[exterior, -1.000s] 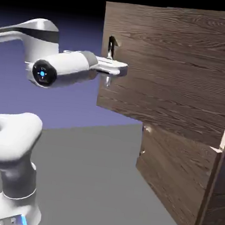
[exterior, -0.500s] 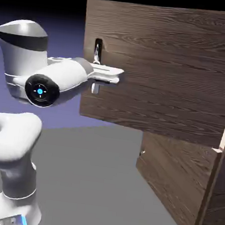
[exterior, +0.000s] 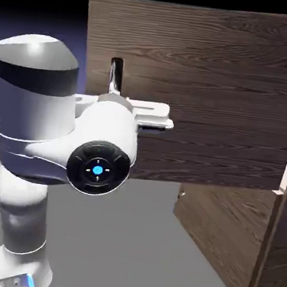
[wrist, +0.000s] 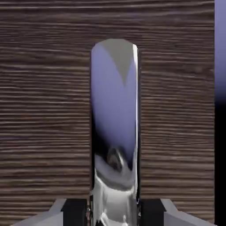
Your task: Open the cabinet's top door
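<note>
Cabinet (exterior: 225, 245) at the exterior view's right; top door (exterior: 222, 92) swung wide open, its free edge out toward the left, over the lower door (exterior: 221, 225); robot arm (exterior: 34, 101) at left, its hand end in front of the door's left part; silver handle (wrist: 114, 123) upright near the free edge; gripper (wrist: 114, 214) clamped on the handle, a fingertip at either side.

A blue-violet backdrop (exterior: 59, 30), darkening to black at the top, stands behind the arm and cabinet; a plain grey floor (exterior: 143, 247) spreads below them.
</note>
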